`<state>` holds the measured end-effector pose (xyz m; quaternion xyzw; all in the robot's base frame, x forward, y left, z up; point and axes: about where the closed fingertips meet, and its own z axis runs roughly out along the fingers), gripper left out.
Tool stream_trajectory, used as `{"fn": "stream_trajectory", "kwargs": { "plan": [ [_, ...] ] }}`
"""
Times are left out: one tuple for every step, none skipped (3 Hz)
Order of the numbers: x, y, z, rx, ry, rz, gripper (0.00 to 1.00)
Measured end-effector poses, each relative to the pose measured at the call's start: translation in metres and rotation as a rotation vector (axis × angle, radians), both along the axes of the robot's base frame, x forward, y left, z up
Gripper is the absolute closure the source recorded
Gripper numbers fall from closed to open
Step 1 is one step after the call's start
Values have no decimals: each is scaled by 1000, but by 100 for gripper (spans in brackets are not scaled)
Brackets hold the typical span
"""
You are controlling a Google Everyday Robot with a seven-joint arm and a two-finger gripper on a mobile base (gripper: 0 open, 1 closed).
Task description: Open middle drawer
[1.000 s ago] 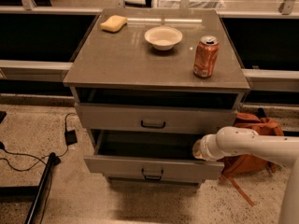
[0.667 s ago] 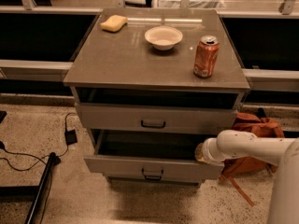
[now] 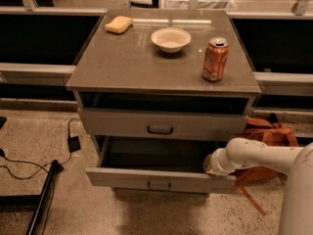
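The middle drawer (image 3: 122,177) is the wide grey one with a small dark centre handle (image 3: 156,185). It stands pulled well out below the top drawer, and its dark inside shows. My gripper (image 3: 209,164) is at the end of the white arm (image 3: 259,155), which comes in from the right. It sits at the drawer's right end, just behind the front panel. The top drawer (image 3: 117,124) above it stands slightly out. The bottom drawer is hidden under the open one.
On the cabinet top (image 3: 122,67) are a yellow sponge (image 3: 119,24), a white bowl (image 3: 170,39) and an orange soda can (image 3: 215,59). An orange bag (image 3: 266,131) lies on the floor to the right. A black cable and adapter (image 3: 74,143) and a dark pole (image 3: 44,199) are on the left.
The gripper end has shifted slightly down and forward at the drawer's right end. The middle drawer looks a touch further out.
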<state>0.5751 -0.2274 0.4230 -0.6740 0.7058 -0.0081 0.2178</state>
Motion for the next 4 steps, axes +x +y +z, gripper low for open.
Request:
{"fn": "stream_trajectory", "kwargs": {
  "plan": [
    [-13,8,-16,20,53,27,100],
    [-12,8,-16,20,53,27,100],
    [-25,12,-22,35,98,42,100],
    [-36,18,-27,53,130,53,100]
  ]
}}
